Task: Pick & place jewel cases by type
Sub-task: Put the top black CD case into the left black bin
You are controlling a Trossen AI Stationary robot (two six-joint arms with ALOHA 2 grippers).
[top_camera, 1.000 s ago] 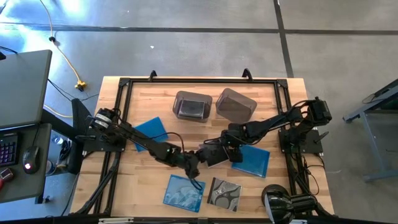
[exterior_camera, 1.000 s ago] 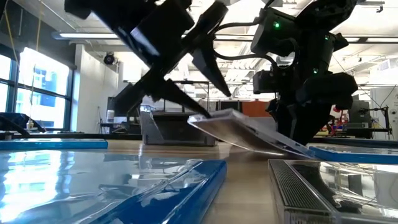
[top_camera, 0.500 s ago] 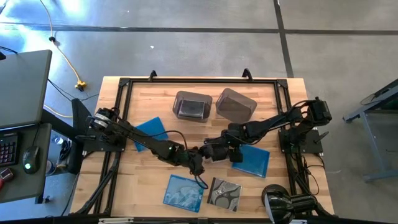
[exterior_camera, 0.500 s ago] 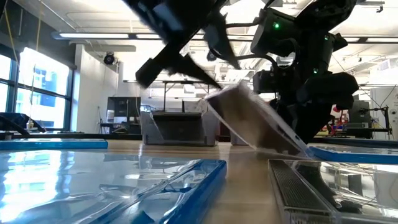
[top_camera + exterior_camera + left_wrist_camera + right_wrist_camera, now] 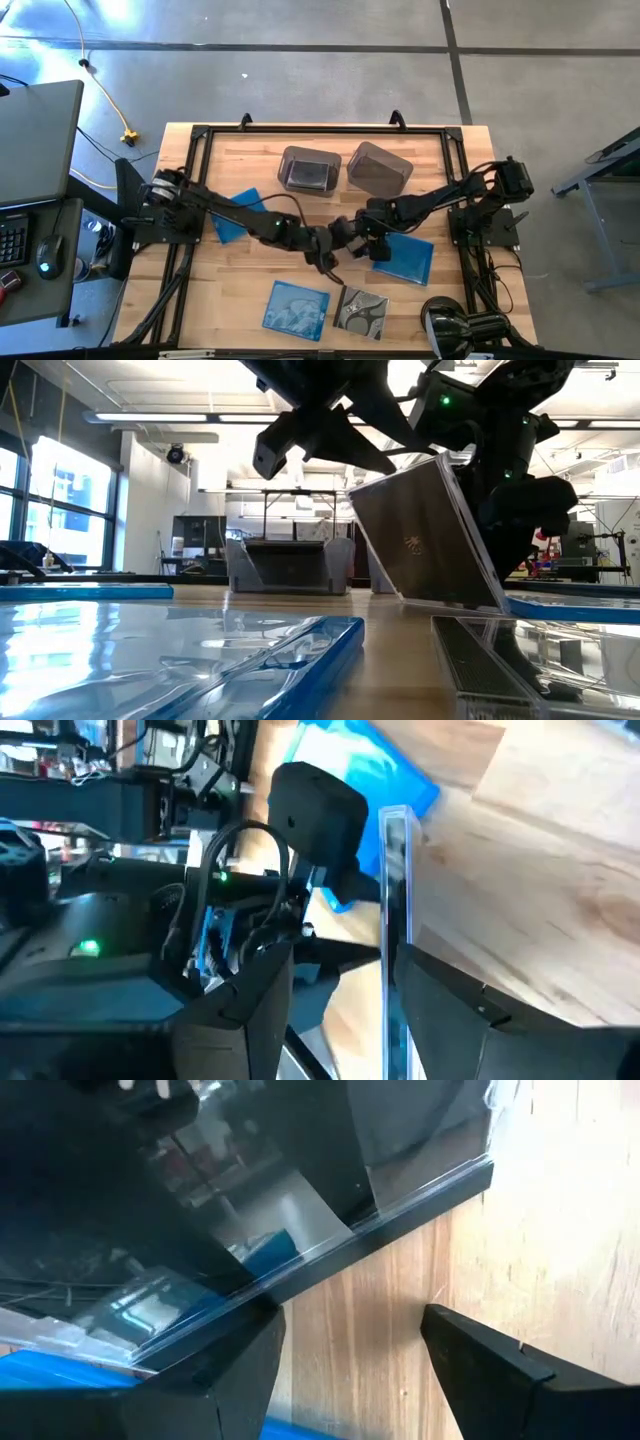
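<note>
A dark jewel case (image 5: 430, 535) stands steeply tilted at the table's middle, its lower edge (image 5: 455, 603) on the wood beside a blue case (image 5: 405, 258). My left gripper (image 5: 327, 250) is open at the case's raised edge, which shows edge-on (image 5: 392, 920) between its fingers. My right gripper (image 5: 352, 232) is open, low behind the case. A second blue case (image 5: 240, 212), the cloud-patterned blue case (image 5: 297, 307) and the silvery-patterned case (image 5: 362, 310) lie flat. Another dark case (image 5: 310, 176) lies in the left bin. My left gripper straddles the dark case's raised edge (image 5: 395, 850) with open fingers, slanting in from the table's left. The case stands against the inner face of one finger (image 5: 440, 990); the other finger stays apart. My right gripper lies low on the table; the case's lower edge (image 5: 400, 1210) runs across one fingertip (image 5: 262, 1330), seemingly against it.
Two translucent grey bins (image 5: 310, 170) (image 5: 380, 168) stand side by side near the far edge. The table's black frame (image 5: 200, 135) runs round the wooden top. Bare wood lies between the bins and the arms. In the low view the cloud-patterned case (image 5: 200, 650) fills the foreground.
The dark case has tipped from nearly flat to steeply upright: its left edge has risen while the edge by the right-hand blue case stayed on the table. My left gripper has moved toward the table's right and far side, rising with that edge. My right gripper has kept still.
</note>
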